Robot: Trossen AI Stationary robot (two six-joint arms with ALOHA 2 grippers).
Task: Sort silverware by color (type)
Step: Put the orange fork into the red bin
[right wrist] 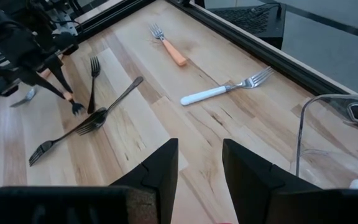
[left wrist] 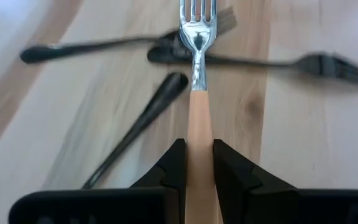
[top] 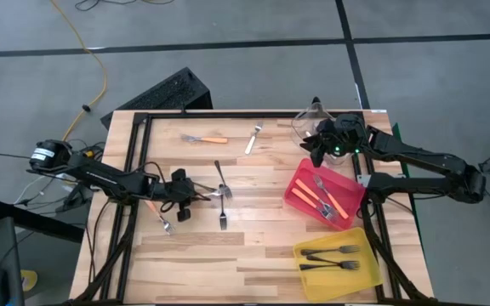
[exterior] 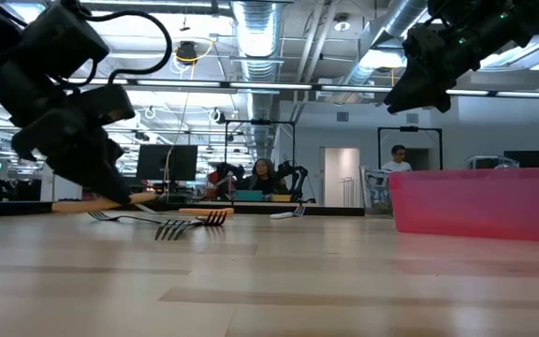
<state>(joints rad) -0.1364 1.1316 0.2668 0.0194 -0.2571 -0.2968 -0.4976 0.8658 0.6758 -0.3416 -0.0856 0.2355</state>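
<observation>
One orange-handled fork (left wrist: 197, 93) is the story here: the left gripper (top: 182, 197) has its jaws closed tight on the handle, low over the worktop (top: 253, 251) at about the nine o'clock side of the high view. In the left wrist view the fork's long axis runs straight out from the jaws, tines leading, handle pinched between the two dark fingers (left wrist: 170, 168).

Where does it go? The red bin (top: 300, 178) already holds orange-handled forks, and it sits well away toward three o'clock. The fork already points roughly that way, so the carry looks like a long straight haul across the board, and I'd judge the left arm keeps the job since it has the grip.

Under the tines lie black forks (top: 222, 197), crossed and close; a lift that stays low could snag them.

The right gripper (top: 328, 143) hangs near the clear bin (top: 306, 124) at one o'clock, jaws parted and empty. The yellow bin (top: 368, 265) at five o'clock holds black forks.
</observation>
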